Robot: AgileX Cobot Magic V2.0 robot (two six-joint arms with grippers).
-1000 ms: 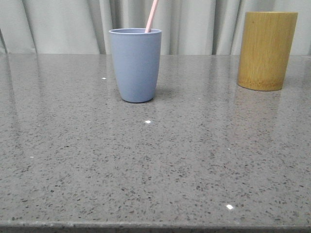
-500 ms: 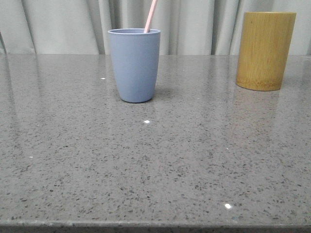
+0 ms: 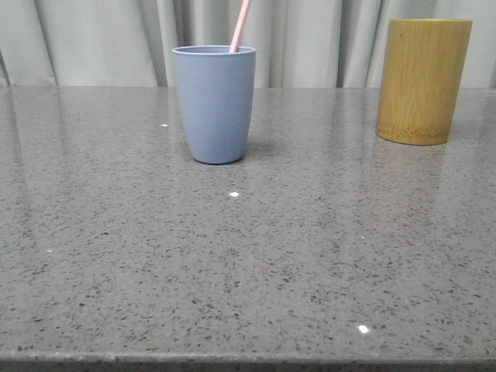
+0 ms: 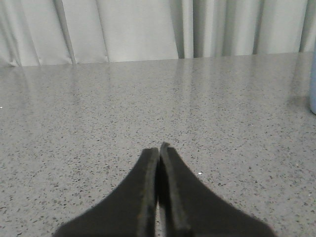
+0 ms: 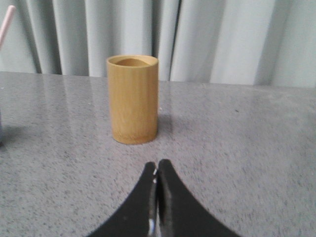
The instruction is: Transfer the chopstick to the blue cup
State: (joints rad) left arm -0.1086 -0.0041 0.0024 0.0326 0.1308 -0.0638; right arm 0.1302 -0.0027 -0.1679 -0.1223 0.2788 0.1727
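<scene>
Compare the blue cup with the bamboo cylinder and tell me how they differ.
The blue cup is matte greyish blue and narrows toward its base; the bamboo cylinder is yellow-brown with straight walls. The blue cup has the chopstick leaning out of it; nothing sticks up out of the bamboo cylinder. In the front view the blue cup stands left of centre, the bamboo cylinder far right. Both stand upright on the grey table, without handles.
</scene>
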